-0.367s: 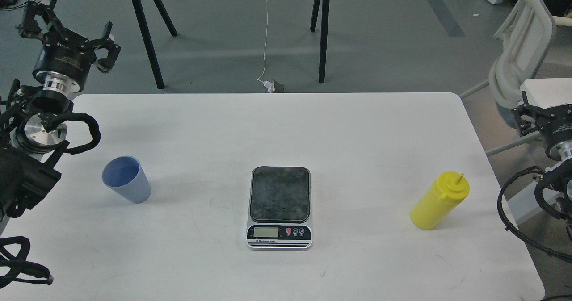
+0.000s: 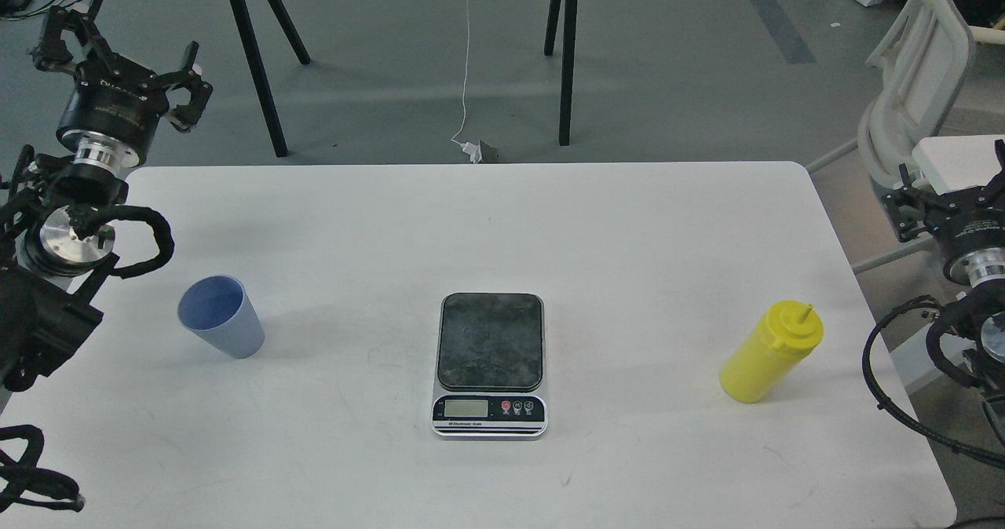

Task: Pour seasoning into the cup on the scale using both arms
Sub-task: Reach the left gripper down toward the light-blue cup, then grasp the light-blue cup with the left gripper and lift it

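The light blue cup stands upright on the white table at the left. The scale lies in the middle with nothing on its dark plate. The yellow seasoning bottle stands at the right, nozzle up. My left gripper is raised off the table's far left corner, well behind the cup, its fingers spread open and empty. My right gripper is off the table's right edge, above and right of the bottle, its fingers spread open and empty.
A black trestle stand stands on the grey floor behind the table, with a white cable hanging to a plug. A white chair is at the back right. Black cable loops hang by my right arm.
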{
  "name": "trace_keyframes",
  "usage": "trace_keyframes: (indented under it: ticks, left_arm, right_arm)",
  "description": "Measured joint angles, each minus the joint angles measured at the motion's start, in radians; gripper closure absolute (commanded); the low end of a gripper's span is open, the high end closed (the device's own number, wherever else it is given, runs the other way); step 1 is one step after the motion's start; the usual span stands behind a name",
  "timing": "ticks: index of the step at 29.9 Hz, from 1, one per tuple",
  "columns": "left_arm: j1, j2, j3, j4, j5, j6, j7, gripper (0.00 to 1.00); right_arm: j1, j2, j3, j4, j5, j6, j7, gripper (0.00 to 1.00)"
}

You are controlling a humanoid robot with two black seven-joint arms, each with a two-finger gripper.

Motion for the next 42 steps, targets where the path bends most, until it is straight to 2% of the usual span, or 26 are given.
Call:
trace_keyframes:
  ticks: [5, 12, 14, 17, 19, 25, 27, 31, 37, 42]
  left_arm:
    - [0.111, 0.156, 0.066, -0.219, 0.068, 0.000, 0.004, 0.00]
    - [0.207, 0.338, 0.090, -0.456, 0.442, 0.057, -0.002, 0.02]
    - [0.233, 0.382, 0.092, -0.538, 0.556, 0.094, -0.003, 0.02]
    - [0.277, 0.449, 0.102, -0.689, 0.752, 0.211, -0.003, 0.02]
    - [0.291, 0.480, 0.118, -0.739, 0.897, 0.279, -0.004, 0.05]
    - [0.302, 0.519, 0.172, -0.750, 1.400, 0.460, -0.005, 0.07]
    - [0.302, 0.523, 0.193, -0.725, 1.538, 0.488, -0.001, 0.10]
    - [0.299, 0.525, 0.211, -0.675, 1.717, 0.499, 0.006, 0.17]
    - [0.302, 0.514, 0.223, -0.608, 1.859, 0.500, 0.012, 0.21]
    - [0.297, 0.490, 0.317, -0.530, 1.923, 0.514, 0.036, 0.28]
  right_arm:
    - [-0.081, -0.010, 0.039, 0.079, 0.002, 0.000, 0.005, 0.00]
    - [-0.175, -0.011, 0.140, 0.133, 0.003, 0.000, 0.009, 0.00]
    - [-0.193, -0.011, 0.163, 0.137, 0.003, 0.000, 0.009, 0.00]
    - [-0.208, -0.014, 0.176, 0.142, 0.003, 0.000, 0.009, 0.00]
    - [-0.212, -0.023, 0.176, 0.143, 0.003, 0.000, 0.009, 0.00]
    - [-0.216, -0.042, 0.179, 0.150, 0.003, 0.000, 0.009, 0.00]
    - [-0.217, -0.045, 0.179, 0.150, 0.003, 0.000, 0.009, 0.00]
    - [-0.218, -0.046, 0.179, 0.149, 0.003, 0.000, 0.009, 0.00]
    - [-0.218, -0.051, 0.181, 0.148, 0.003, 0.000, 0.009, 0.00]
    - [-0.223, -0.052, 0.181, 0.149, 0.003, 0.000, 0.009, 0.00]
